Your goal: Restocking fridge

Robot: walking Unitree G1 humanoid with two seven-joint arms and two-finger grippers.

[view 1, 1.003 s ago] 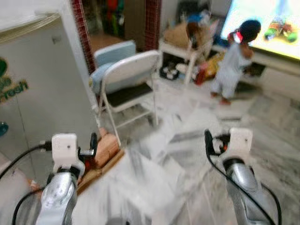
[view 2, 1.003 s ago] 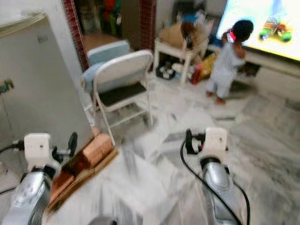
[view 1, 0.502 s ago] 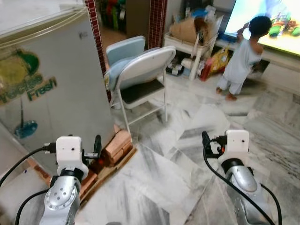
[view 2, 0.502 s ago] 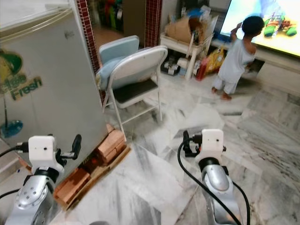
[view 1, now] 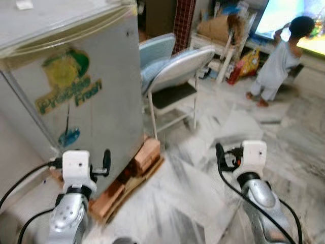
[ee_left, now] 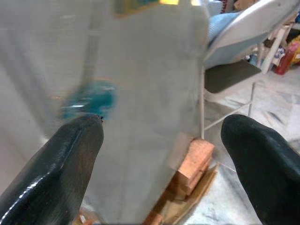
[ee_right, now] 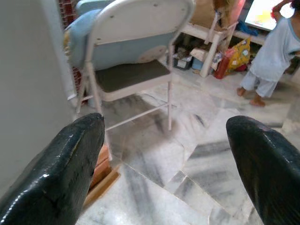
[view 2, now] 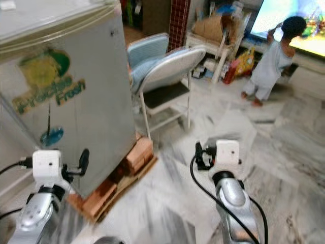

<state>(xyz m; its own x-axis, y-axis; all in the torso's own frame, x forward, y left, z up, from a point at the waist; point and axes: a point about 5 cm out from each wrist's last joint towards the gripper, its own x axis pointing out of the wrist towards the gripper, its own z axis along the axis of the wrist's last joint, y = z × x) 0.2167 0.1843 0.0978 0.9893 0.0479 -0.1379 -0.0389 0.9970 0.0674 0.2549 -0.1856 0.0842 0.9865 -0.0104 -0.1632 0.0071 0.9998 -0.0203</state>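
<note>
A grey fridge [view 1: 86, 96] with its door shut and a green and yellow sticker on the front stands at the left, raised on bricks [view 1: 144, 155] and a wooden pallet. My left gripper [view 1: 106, 160] is held up close in front of the fridge's lower left part, open and empty; its wrist view looks at the fridge front [ee_left: 140, 93] between its fingers [ee_left: 61, 164]. My right gripper [view 1: 219, 155] is raised over the marble floor to the right, open with nothing in it, and its wrist view faces the chair [ee_right: 136, 51].
A white folding chair [view 1: 177, 76] stands just right of the fridge, with a light blue chair [view 1: 155, 48] behind it. Farther back are a cluttered white stool [view 1: 223, 35], a lit screen [view 1: 304, 20] and a small person [view 1: 277, 66] standing before it.
The camera has swung left and closer, so the fridge now takes up more of the picture. Both arms keep the same raised pose with open fingers.
</note>
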